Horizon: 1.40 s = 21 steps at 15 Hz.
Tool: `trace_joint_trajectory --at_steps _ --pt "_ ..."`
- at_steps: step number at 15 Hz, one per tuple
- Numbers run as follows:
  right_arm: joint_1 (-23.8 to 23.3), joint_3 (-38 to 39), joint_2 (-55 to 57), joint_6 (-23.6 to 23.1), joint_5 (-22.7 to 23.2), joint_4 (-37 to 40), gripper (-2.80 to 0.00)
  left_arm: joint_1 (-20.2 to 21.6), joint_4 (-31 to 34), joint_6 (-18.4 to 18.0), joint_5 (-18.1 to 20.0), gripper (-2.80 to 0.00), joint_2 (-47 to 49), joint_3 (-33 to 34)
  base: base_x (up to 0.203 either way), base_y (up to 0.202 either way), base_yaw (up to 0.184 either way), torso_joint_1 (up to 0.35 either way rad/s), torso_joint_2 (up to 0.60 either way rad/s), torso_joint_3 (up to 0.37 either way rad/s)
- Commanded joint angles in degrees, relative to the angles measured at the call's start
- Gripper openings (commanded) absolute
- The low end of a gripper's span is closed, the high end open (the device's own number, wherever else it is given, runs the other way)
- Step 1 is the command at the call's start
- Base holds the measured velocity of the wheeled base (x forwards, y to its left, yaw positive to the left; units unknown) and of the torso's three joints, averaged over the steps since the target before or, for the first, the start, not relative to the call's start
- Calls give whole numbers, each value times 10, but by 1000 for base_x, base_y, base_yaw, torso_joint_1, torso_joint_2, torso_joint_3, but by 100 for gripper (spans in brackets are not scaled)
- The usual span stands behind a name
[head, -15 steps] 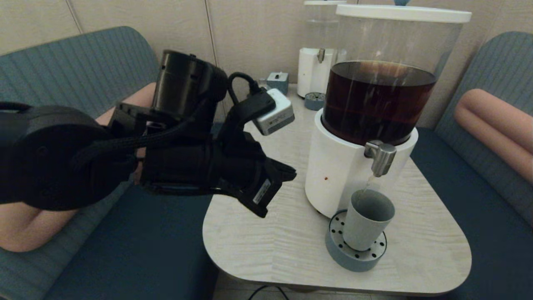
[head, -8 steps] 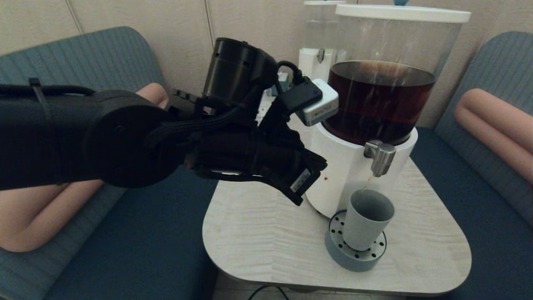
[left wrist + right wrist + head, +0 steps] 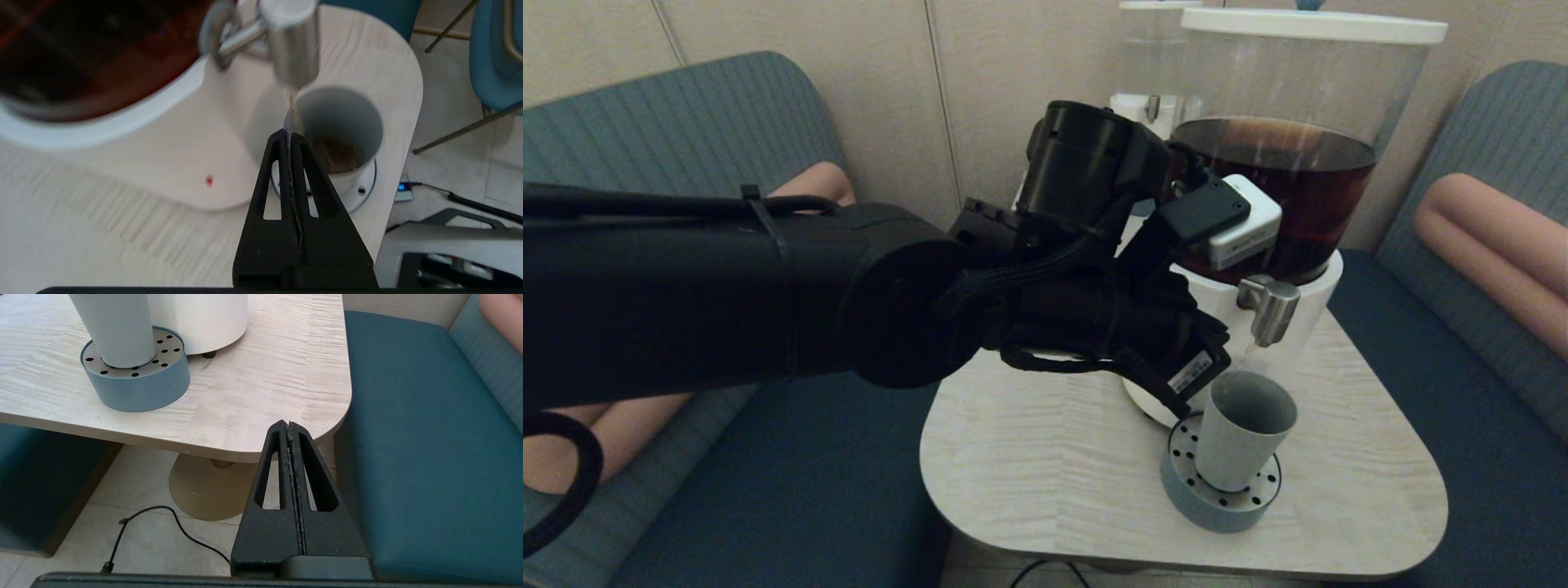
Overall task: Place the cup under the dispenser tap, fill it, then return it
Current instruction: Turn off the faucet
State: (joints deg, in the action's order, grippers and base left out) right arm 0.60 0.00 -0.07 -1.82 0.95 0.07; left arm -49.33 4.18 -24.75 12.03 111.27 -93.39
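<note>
The grey-blue cup (image 3: 1241, 437) stands upright on the round drip tray (image 3: 1217, 500), directly below the steel dispenser tap (image 3: 1270, 310). A thin brown stream falls from the tap (image 3: 292, 49) into the cup (image 3: 339, 126), which holds a little brown liquid. My left gripper (image 3: 1196, 388) is shut and empty, hovering just left of the cup's rim, in front of the dispenser's white base. In the left wrist view the left gripper (image 3: 289, 132) has its tips close to the cup's near edge. My right gripper (image 3: 289, 424) is shut and empty, low off the table's front right corner.
The big dispenser (image 3: 1258, 196) with dark liquid fills the table's back right. A smaller clear dispenser (image 3: 1147, 106) stands behind it. Teal benches flank the light wood table (image 3: 1045, 482). A cable (image 3: 163, 522) lies on the floor under the table.
My left arm has swept right and slightly down, from over the table's left edge to just beside the cup. The cup stays under the running tap.
</note>
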Motion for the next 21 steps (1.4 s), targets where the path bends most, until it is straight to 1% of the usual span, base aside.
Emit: trace_joint_trajectory --at_steps 1,4,7,10,13,15,21 --pt "0 1 0 0 0 0 -280 -4 -1 -1 0 -280 13 -12 0 0 0 0 0 0" --pt "0 0 0 0 0 0 -280 -5 -1 -2 -9 -280 26 -40 0 0 0 0 0 0" --pt "0 0 0 0 0 0 -280 -4 -1 -4 -10 -280 26 -41 0 0 0 0 0 0" --pt "0 1 0 0 0 0 -280 -3 -1 -9 -18 -280 27 -44 0 0 0 0 0 0" --pt "0 0 0 0 0 0 -280 -2 -2 -10 -24 -280 34 -59 0 0 0 0 0 0" --pt "0 0 -1 0 0 0 -280 0 -13 -11 -30 -280 38 -65 0 0 0 0 0 0" --pt "0 1 0 0 0 0 -280 2 -32 -15 -30 -280 47 -69 0 0 0 0 0 0"
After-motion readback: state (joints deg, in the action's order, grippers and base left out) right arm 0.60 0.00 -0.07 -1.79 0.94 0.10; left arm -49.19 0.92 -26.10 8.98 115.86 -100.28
